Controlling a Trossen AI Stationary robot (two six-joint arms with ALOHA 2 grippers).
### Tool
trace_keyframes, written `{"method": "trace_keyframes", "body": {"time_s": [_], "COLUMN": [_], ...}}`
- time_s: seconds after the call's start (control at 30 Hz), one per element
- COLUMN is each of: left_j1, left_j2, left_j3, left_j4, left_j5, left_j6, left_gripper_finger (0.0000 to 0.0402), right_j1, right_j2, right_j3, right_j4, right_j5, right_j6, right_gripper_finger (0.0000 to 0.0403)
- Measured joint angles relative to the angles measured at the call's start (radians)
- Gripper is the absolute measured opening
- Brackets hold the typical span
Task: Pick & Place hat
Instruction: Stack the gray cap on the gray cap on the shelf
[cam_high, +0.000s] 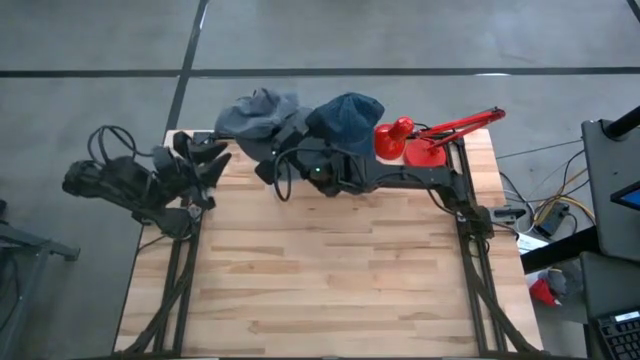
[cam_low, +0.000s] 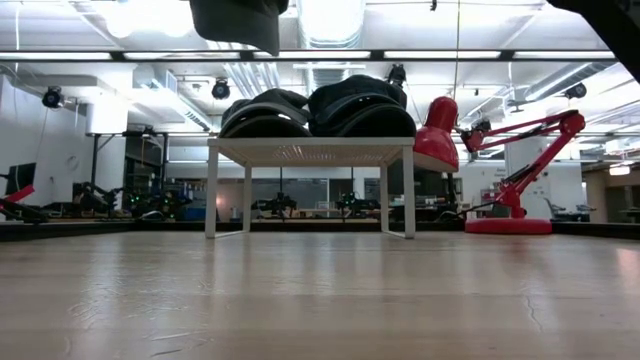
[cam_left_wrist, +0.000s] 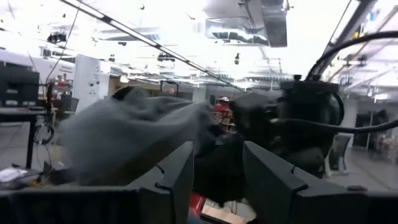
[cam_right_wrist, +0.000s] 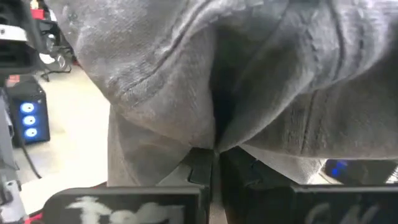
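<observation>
A grey hat (cam_high: 255, 113) and a blue hat (cam_high: 347, 118) are side by side at the table's far edge. In the low view the blue hat rests on a small white stand (cam_low: 310, 150) and the grey hat hangs in the air. My right gripper (cam_high: 280, 150) reaches across from the right and is shut on the grey hat (cam_right_wrist: 186, 74). At the far left my left gripper (cam_high: 213, 160) stands open, pointing toward the grey hat (cam_left_wrist: 124, 137) with nothing between its fingers (cam_left_wrist: 180, 168). My right gripper pinches a fold of the grey hat's cloth (cam_right_wrist: 214, 140) between its two shut fingers. The fingers come at it about level, from the table's right. The cloth bunches above the fingertips; the hat's underside is clear of the white stand (cam_low: 265, 125).
A red desk lamp (cam_high: 430, 140) stands at the far right, close beside the blue hat. The wooden table (cam_high: 330, 280) is bare in its middle and near part. The right arm's links (cam_high: 420, 180) stretch along the far part of the table.
</observation>
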Motion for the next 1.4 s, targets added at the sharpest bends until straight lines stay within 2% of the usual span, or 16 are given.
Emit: {"method": "trace_keyframes", "body": {"time_s": [0.23,0.4,0.5,0.7,0.93,1.4], "left_j1": [0.0,-0.001,-0.009,-0.04,-0.089,-0.09], "left_j2": [0.167,0.265,0.296,0.302,0.267,0.273], "left_j3": [0.118,0.193,0.232,0.252,0.252,0.252], "left_j4": [-0.001,-0.01,-0.038,-0.057,-0.054,-0.04], "left_j5": [-0.046,-0.181,-0.256,-0.299,-0.473,-0.549], "left_j6": [0.068,0.117,0.12,0.135,0.205,0.264], "left_gripper_finger": [0.0142,0.0142,0.0142,0.0142,0.0142,0.0142], "right_j1": [0.0,0.008,0.017,0.028,0.035,0.034], "right_j2": [-0.001,-0.001,-0.001,-0.002,-0.003,-0.005], "right_j3": [0.009,0.008,0.008,0.012,0.012,0.01], "right_j4": [0.003,-0.014,-0.008,-0.005,-0.005,-0.029], "right_j5": [0.006,0.017,0.074,0.08,0.073,0.017], "right_j6": [-0.013,-0.061,-0.076,-0.135,-0.168,-0.211], "right_gripper_finger": [0.0012,0.0012,0.0012,0.0012,0.0012,0.0012]}}
